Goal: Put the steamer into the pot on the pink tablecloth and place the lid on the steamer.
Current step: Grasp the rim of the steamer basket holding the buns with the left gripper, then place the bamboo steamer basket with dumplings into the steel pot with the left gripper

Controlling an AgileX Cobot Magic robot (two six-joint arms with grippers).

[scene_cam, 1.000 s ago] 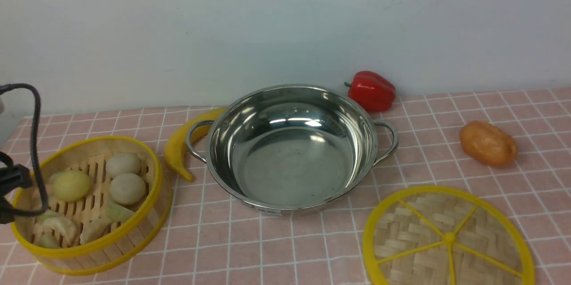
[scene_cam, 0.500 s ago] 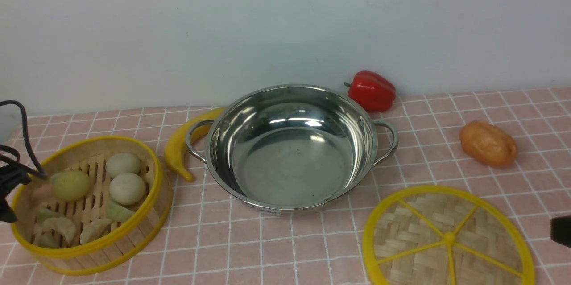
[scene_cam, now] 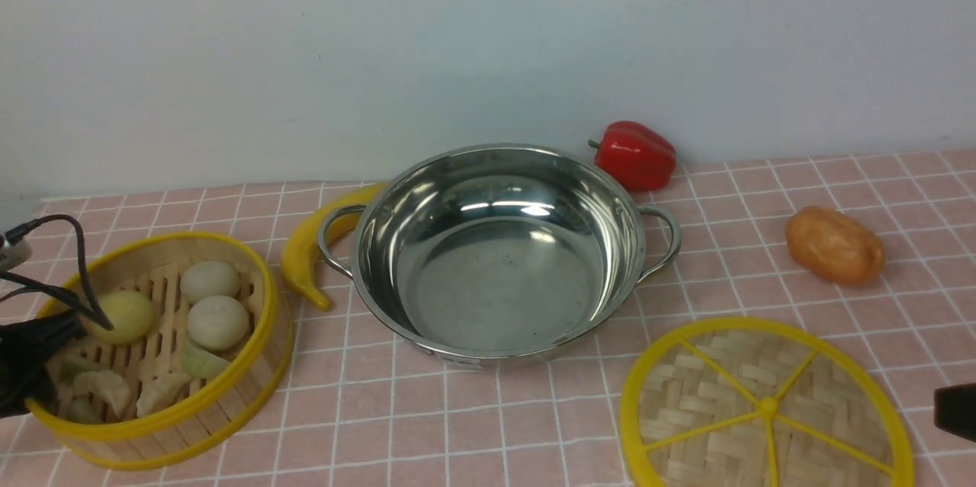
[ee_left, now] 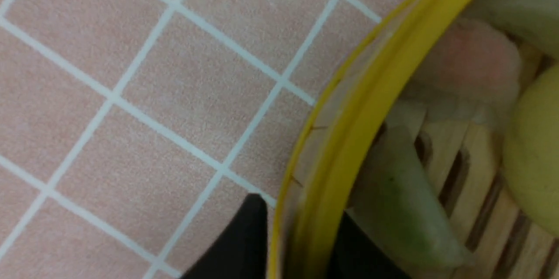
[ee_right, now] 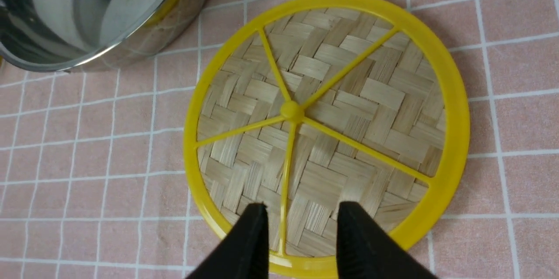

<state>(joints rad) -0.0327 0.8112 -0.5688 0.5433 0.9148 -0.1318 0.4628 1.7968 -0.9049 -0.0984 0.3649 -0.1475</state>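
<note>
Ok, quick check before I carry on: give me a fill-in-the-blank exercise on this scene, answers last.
The left gripper has its fingers on either side of the ____ of the bamboo steamer.
The steel pot has nothing inside; it is ____.
The right gripper stands open above the woven ____.
The vegetable behind the pot, the bell pepper, is coloured ____.

Missing words: wall; empty; lid; red.

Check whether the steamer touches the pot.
Apart: the front view shows bare pink tablecloth between the steamer and the pot.
</note>
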